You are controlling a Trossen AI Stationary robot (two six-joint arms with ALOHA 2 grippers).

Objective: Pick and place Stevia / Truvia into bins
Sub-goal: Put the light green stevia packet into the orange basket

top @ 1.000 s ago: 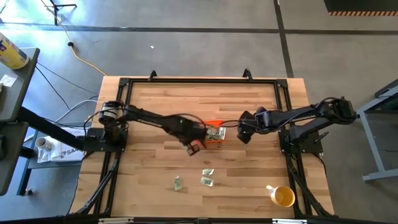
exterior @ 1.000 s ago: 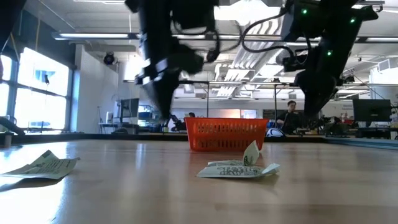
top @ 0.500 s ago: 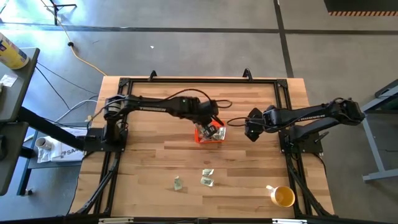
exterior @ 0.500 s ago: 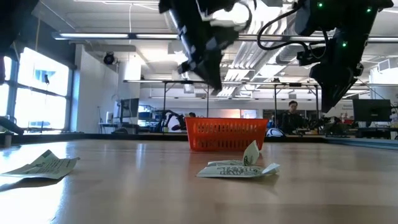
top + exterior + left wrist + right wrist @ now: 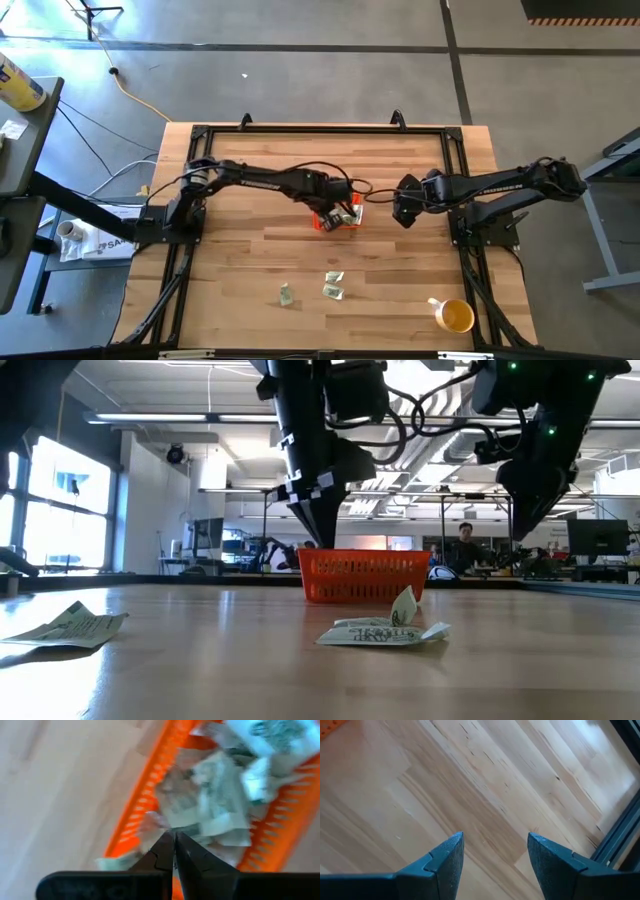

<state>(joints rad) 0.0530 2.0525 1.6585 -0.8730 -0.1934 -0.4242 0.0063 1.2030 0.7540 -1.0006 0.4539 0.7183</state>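
Since the earlier frame the left gripper (image 5: 338, 212) has swung from beside the orange bin (image 5: 322, 222) to directly over it. High view: 3 loose Stevia packets (image 5: 333, 290) lie nearer on the surface (image 5: 240, 280); the right gripper (image 5: 398, 210) hovers right of the bin. Left wrist view: the fingers (image 5: 162, 855) are nearly together, holding nothing I can make out, above packets piled in the bin. Right wrist view: fingers (image 5: 445, 862) apart, empty.

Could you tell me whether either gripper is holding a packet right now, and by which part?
Cannot be told for the left gripper, fingers nearly together over the orange bin. The right gripper is open and empty.
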